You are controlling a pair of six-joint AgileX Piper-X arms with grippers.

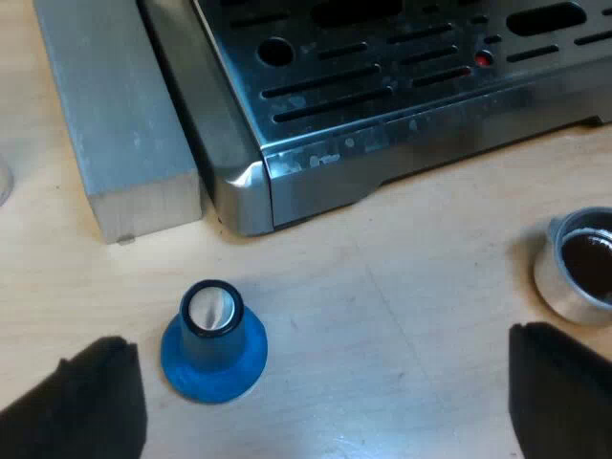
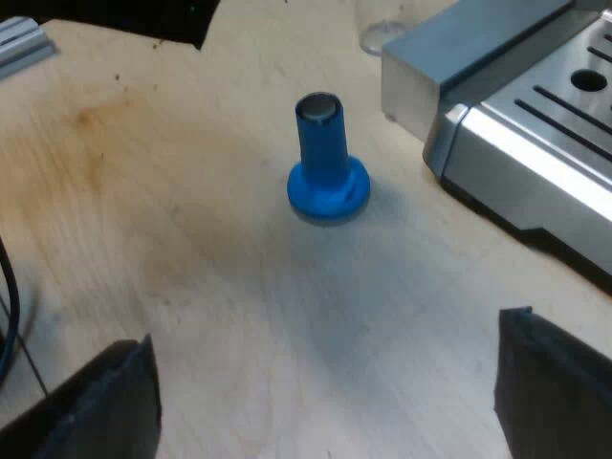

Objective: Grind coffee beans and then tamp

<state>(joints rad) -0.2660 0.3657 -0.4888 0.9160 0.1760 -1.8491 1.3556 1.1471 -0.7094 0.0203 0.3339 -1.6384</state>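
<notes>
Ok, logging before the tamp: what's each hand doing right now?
Left hand: open, holding nothing.
Right hand: open, holding nothing.

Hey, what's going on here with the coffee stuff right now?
Nothing is being held at the moment. The left gripper and the right gripper both hover open above the wooden table. The blue tamper stands upright on the table, untouched, near a corner of the espresso machine. The metal holder sits by the machine's front with dark grounds in it, so grinding looks done and tamping has not started.
</notes>
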